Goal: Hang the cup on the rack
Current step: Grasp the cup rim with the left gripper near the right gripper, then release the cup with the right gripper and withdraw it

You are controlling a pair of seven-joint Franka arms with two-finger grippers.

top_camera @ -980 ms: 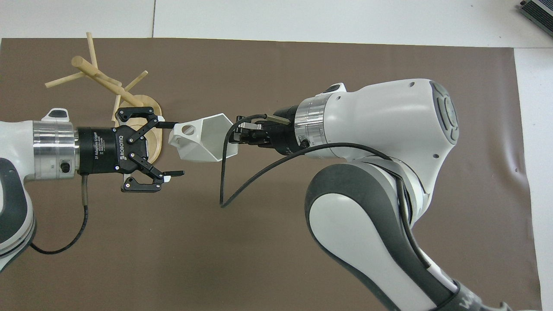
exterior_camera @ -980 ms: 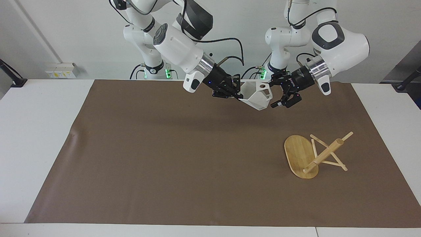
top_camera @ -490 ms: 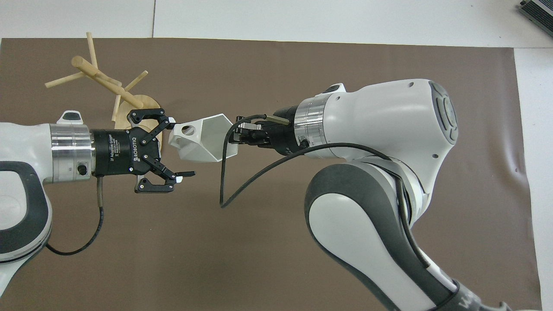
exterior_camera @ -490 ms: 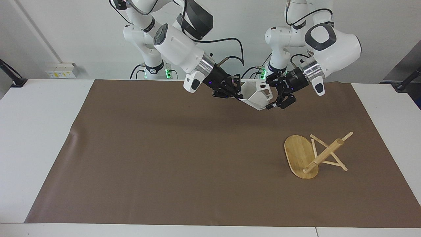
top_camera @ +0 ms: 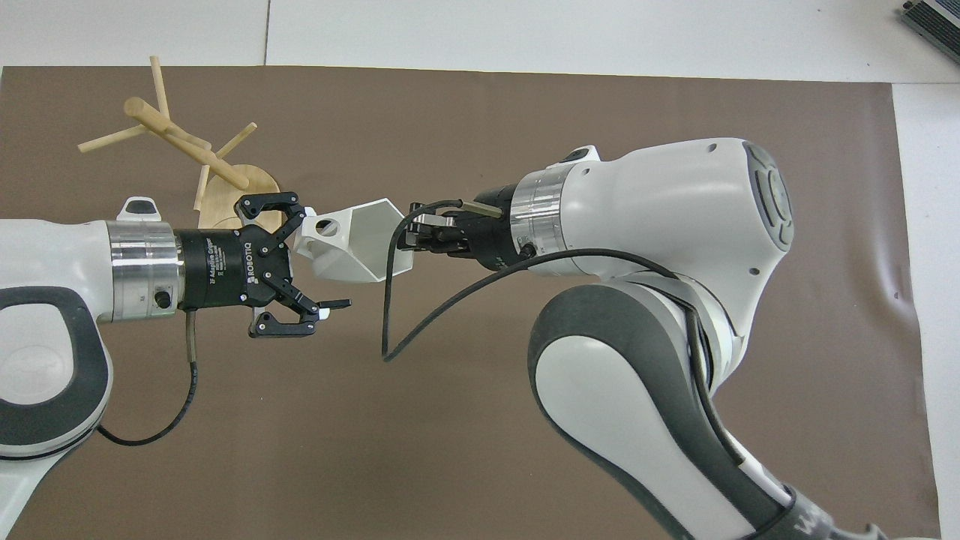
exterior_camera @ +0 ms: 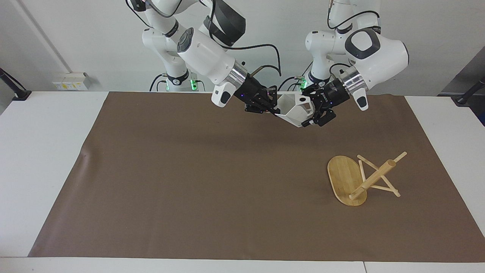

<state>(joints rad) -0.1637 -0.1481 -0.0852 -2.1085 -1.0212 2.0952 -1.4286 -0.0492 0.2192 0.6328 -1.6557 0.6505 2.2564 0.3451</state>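
Left gripper (exterior_camera: 307, 112), jaws wide, has closed in around the white faceted cup's (exterior_camera: 294, 110) handle; right gripper (exterior_camera: 273, 109) clamps its rim; upright bamboo rack (exterior_camera: 360, 177) stands apart on the brown mat (exterior_camera: 189, 182).

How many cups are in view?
1. The cup is in the air above the brown mat, shut in the right gripper by its rim, with the open left gripper at its handle end.

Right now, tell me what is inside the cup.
The cup hangs in the air, pinched at its rim by the right gripper. The overhead view shows only bare white walls inside. Its bottom is hidden by the near wall. The open left gripper straddles its handle end.
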